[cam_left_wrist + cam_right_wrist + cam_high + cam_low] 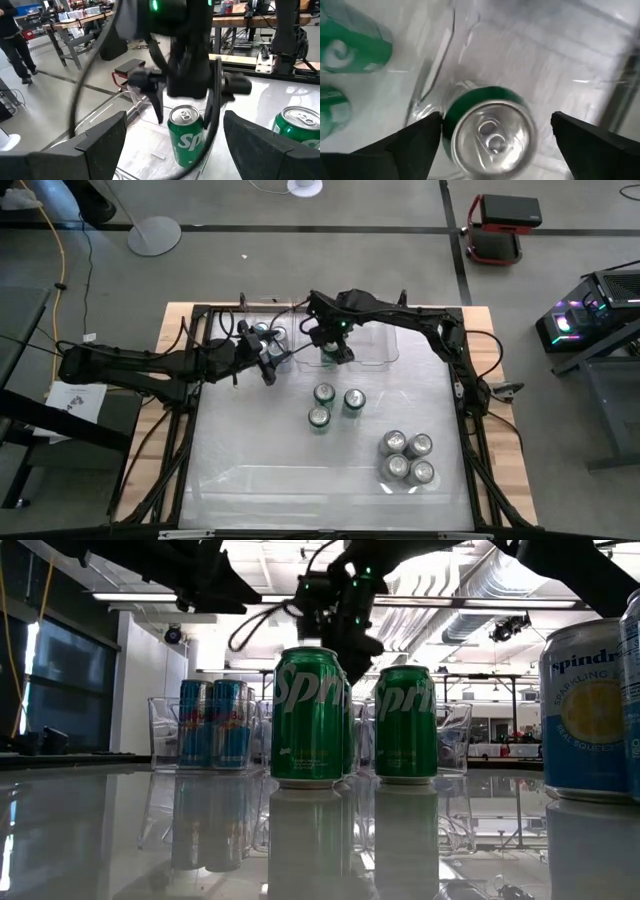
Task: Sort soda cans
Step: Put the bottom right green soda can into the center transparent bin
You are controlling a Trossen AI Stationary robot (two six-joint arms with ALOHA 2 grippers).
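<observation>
A green soda can point(490, 132) stands upright on its base inside a clear bin point(380, 345) at the table's far middle. My right gripper point(495, 127) hangs just over it, pointing down and open, with one finger on either side of the can's top point(184, 116) and a gap to each. My left gripper point(270, 365) is open and level, just left of that bin, and faces the can. Three green cans point(323, 393) stand mid-table. Several silver-topped pale cans point(407, 457) stand near the right. Blue cans point(212, 723) stand in the left bin point(250, 320).
Both clear bins stand side by side along the table's far edge. The loose green cans point(307, 715) sit just nearer than the right gripper. A pale can point(590, 710) shows large at the low view's right. The table's near left part is bare.
</observation>
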